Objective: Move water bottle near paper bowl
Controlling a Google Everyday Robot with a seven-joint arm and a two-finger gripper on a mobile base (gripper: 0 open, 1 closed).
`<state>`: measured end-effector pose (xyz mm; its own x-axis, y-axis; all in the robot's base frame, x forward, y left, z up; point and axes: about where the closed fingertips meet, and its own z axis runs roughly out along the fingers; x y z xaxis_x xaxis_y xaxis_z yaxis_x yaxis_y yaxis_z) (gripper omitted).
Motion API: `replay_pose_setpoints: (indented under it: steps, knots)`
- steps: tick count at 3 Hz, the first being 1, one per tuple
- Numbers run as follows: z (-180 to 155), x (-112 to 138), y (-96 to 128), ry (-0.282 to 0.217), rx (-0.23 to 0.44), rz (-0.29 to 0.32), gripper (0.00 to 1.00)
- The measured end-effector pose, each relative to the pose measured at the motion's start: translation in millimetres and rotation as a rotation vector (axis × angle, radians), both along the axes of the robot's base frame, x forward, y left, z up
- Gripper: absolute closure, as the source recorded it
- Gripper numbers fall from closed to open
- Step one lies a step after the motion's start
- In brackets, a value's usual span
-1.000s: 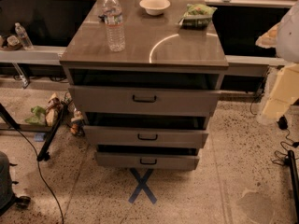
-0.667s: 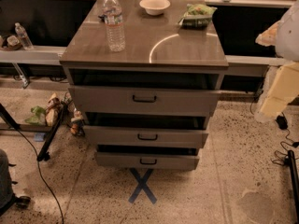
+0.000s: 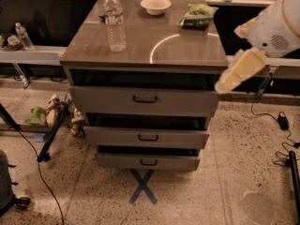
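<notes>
The water bottle [image 3: 115,21] stands upright on the left part of the grey cabinet top [image 3: 178,50]. It is clear and ribbed, with a white cap. The paper bowl [image 3: 155,5], small, white and round, sits at the back middle of the top, to the right of and behind the bottle. My gripper [image 3: 225,83] is at the end of the white and cream arm that comes in from the right. It hangs beside the cabinet's front right corner, far from the bottle and holding nothing that I can see.
A green-and-white snack bag [image 3: 198,14] lies at the back right of the top. Three drawers [image 3: 144,99] stand slightly open. A small clear bottle [image 3: 23,35] stands on the left ledge. Cables [image 3: 281,125], litter [image 3: 47,114] and a blue X [image 3: 143,186] are on the floor.
My arm has swung left, from the right edge of the view to the cabinet's front right corner. The bottle and the bowl have not moved.
</notes>
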<state>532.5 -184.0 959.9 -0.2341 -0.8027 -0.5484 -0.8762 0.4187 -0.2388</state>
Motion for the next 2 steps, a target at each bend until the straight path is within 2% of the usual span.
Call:
replay_pose_setpoints:
  steps: [1,2]
  knots:
    - [-17.7,77.1,37.6,-0.065,0.238,-0.066,0.0]
    - [-21.2,116.8,49.4,-0.111,0.351,-0.145,0.0]
